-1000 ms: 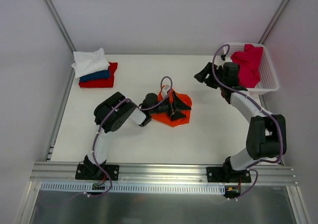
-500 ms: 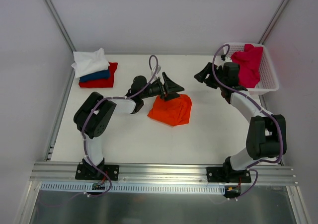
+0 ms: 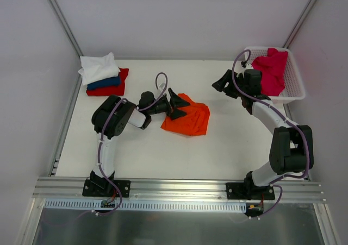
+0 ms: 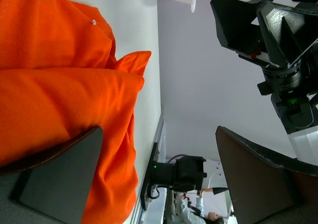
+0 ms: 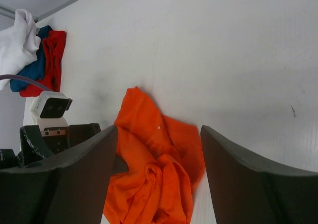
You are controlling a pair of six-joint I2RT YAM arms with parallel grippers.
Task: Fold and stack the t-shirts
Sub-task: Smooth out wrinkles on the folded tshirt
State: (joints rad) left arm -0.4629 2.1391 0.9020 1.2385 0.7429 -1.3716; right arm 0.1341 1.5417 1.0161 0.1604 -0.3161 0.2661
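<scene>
A crumpled bright orange t-shirt (image 3: 188, 120) (image 5: 159, 179) (image 4: 54, 80) lies mid-table. My left gripper (image 3: 176, 105) (image 4: 159, 129) is low at the shirt's left edge and wide open. One of its fingers (image 4: 59, 179) lies against the cloth, and nothing is gripped. My right gripper (image 3: 224, 83) (image 5: 158, 129) hangs open above the table, right of the shirt and looking down on it. At the back left, a white t-shirt (image 3: 99, 68) lies on a dark blue one (image 3: 104, 83), with a red one (image 3: 117, 87) at the bottom. A crimson-pink t-shirt (image 3: 272, 68) fills the basket.
A white lattice basket (image 3: 294, 85) stands at the back right corner, just behind my right arm. Metal frame rails run along the table's left side and near edge. Grey walls enclose the back and sides.
My left gripper rose off the orange shirt, swung to its far side, then dropped to its left edge. The shirt has shifted and spread slightly. The right arm has not moved.
</scene>
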